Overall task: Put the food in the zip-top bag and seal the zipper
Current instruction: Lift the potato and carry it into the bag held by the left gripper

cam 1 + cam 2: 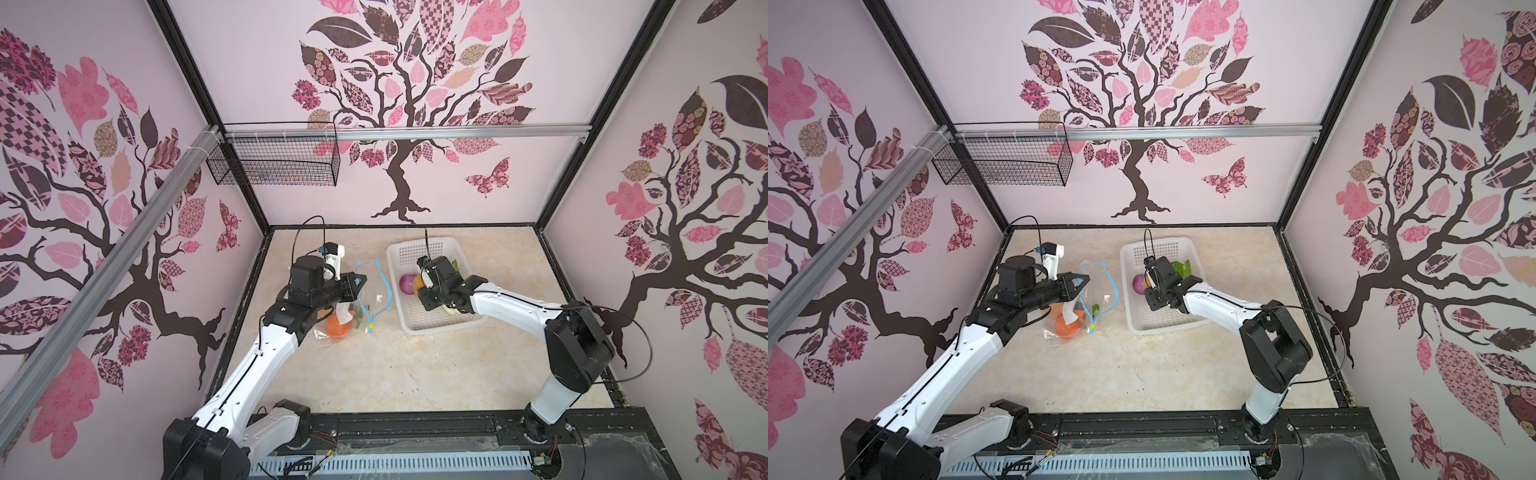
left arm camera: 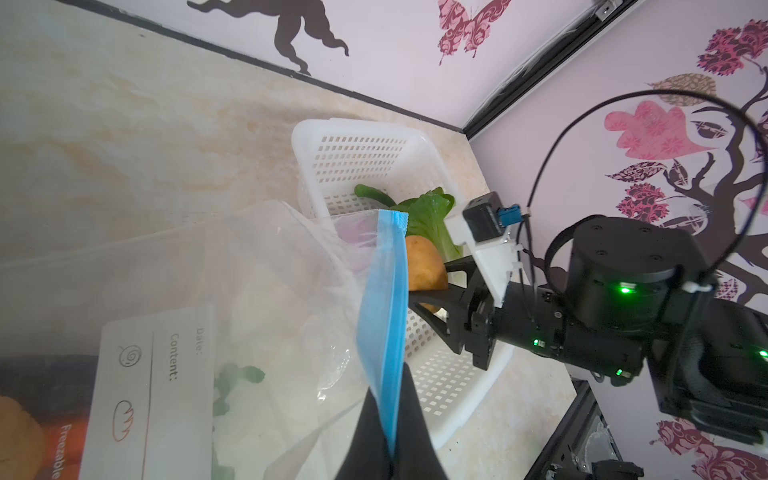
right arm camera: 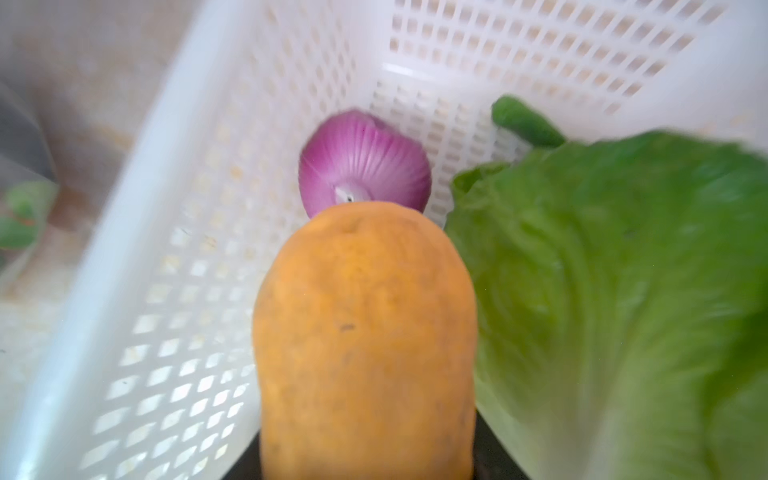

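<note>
The clear zip-top bag lies left of centre with its mouth gaping. Its light blue zipper ends in a yellow slider. My left gripper is shut on the zipper strip and holds that edge up. Through the plastic I see an orange pumpkin, some green leaf and the white label. My right gripper sits inside the white basket, shut on an orange vegetable. A purple onion, a green cabbage and a small green vegetable lie beside it.
The basket stands right of the bag on the marble-patterned tabletop. A black wire basket hangs from a rail on the back wall. Patterned walls close in three sides, and a black frame runs along the front.
</note>
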Controlling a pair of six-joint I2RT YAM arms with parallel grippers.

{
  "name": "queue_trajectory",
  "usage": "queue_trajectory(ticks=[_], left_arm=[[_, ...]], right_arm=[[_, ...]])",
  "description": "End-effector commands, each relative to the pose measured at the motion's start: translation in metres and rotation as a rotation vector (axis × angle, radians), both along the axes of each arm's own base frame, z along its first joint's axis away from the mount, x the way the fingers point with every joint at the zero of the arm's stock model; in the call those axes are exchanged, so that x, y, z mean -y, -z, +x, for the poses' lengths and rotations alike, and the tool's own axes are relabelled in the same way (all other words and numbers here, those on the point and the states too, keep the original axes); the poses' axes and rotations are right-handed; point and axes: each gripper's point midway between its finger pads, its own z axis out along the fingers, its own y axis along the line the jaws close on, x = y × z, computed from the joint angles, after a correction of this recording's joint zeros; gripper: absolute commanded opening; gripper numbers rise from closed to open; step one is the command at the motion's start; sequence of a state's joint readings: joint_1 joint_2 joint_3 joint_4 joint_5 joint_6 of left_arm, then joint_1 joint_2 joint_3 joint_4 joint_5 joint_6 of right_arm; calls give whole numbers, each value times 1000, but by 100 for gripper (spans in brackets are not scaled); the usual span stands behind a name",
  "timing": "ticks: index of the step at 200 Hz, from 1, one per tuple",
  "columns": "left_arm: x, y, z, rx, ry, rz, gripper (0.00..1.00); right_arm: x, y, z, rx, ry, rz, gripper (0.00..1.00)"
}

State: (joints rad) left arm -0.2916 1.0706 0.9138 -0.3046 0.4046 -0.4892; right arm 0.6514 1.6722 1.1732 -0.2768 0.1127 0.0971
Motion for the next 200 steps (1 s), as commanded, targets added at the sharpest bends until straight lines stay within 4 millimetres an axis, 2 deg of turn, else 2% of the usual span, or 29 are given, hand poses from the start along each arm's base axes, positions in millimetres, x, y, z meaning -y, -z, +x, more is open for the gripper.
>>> queue_trajectory(ticks=[1, 29, 63, 95, 119, 136, 177, 200], left_arm=[[-9, -30, 4, 92, -30, -31, 0], [-12, -32, 7, 89, -24, -69, 0], [-5, -30, 6, 75, 17, -84, 0], [-3, -29, 6, 69, 31, -93, 0], [0, -29, 6, 66, 44, -106, 0], [0, -28, 6, 64, 45, -105, 0], [0, -27, 6, 59, 44, -107, 0], [0, -29, 6, 61, 44, -109, 0]], right_arm=[[-4, -64, 13, 159, 14, 99, 37], [-20, -113, 8, 245, -60, 234, 37], [-55, -167, -9, 276, -226, 452, 36], [-83, -189, -21, 273, -361, 591, 36], [-100, -187, -24, 253, -425, 642, 36], [-114, -178, -28, 226, -452, 648, 35], [-149, -137, -48, 146, -499, 608, 35], [-165, -111, -51, 111, -498, 571, 35]])
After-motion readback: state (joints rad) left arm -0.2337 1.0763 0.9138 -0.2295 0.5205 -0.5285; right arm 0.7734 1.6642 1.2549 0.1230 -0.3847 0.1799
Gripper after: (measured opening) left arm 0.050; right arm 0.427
